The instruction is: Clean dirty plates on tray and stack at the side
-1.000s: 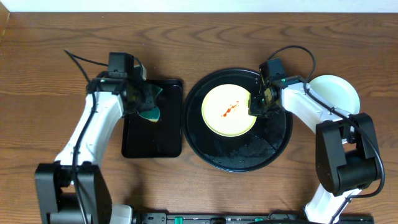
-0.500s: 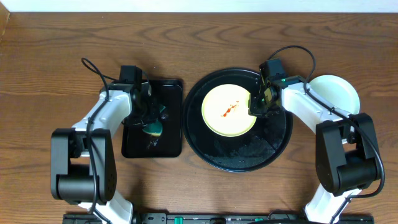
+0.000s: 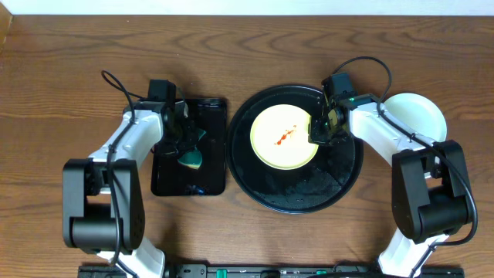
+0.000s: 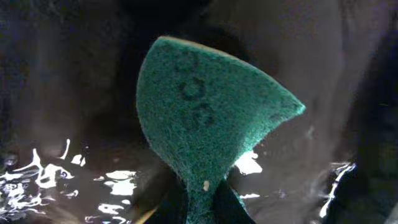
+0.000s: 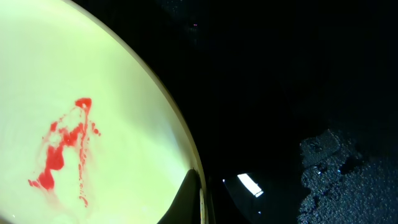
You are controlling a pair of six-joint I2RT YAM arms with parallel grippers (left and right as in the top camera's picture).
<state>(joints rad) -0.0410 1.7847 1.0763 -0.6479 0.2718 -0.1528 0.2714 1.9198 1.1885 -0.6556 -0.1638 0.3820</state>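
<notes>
A pale yellow plate (image 3: 282, 136) with a red smear at its centre lies in the large round black tray (image 3: 340, 181). My right gripper (image 3: 317, 130) is shut on the plate's right rim; the right wrist view shows the rim (image 5: 180, 134) pinched between the fingers (image 5: 200, 202). A light plate (image 3: 421, 116) sits on the table to the right of the tray. My left gripper (image 3: 184, 139) is shut on a green sponge (image 3: 190, 159) over the small rectangular tray; in the left wrist view the sponge (image 4: 208, 121) fills the frame above the jaws (image 4: 200, 208).
The small rectangular black tray (image 3: 208, 177) holds a film of water and lies left of the round tray. The round tray's floor (image 5: 323, 155) is wet. Brown wooden tabletop (image 3: 247, 54) lies all round; a wall edge runs along the back.
My left arm swung in over the rectangular tray with the sponge and has lowered it toward the tray. The right arm and plate have not moved.
</notes>
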